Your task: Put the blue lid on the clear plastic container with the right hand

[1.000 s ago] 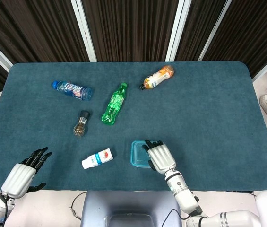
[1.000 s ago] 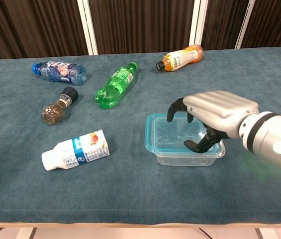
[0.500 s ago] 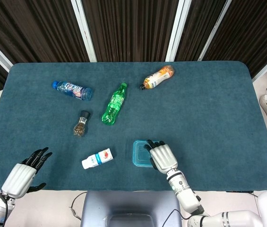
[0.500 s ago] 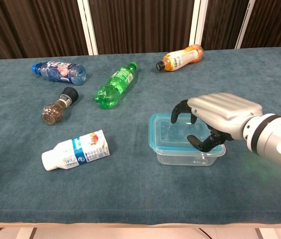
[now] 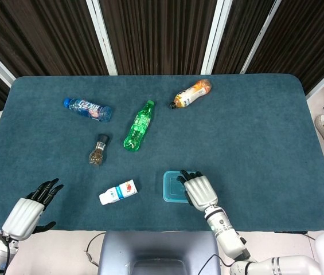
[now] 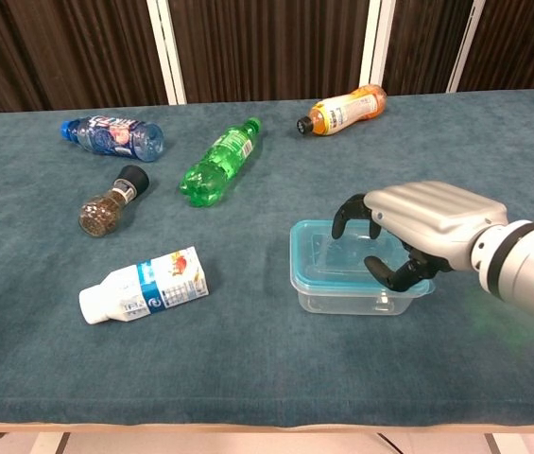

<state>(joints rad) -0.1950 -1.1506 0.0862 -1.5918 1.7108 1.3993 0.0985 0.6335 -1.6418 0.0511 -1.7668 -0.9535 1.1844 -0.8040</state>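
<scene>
The blue lid [image 6: 335, 261] lies flat on top of the clear plastic container [image 6: 342, 302], near the table's front edge. My right hand [image 6: 420, 223] arches over the lid's right half, fingers curled onto its far edge and thumb against its near right side, pressing on its top. From the head view the right hand [image 5: 199, 191] covers the right part of the lid [image 5: 171, 186]; the container below is hidden. My left hand [image 5: 31, 209] hovers off the table's front left corner, fingers apart and empty.
A white milk bottle [image 6: 144, 285] lies left of the container. Further back lie a pepper grinder [image 6: 111, 201], a green bottle [image 6: 219, 163], a blue water bottle [image 6: 112, 136] and an orange juice bottle [image 6: 344, 110].
My right hand has shifted the blue lid rightward, so it now sits squarer over the container. The left hand has not moved.
</scene>
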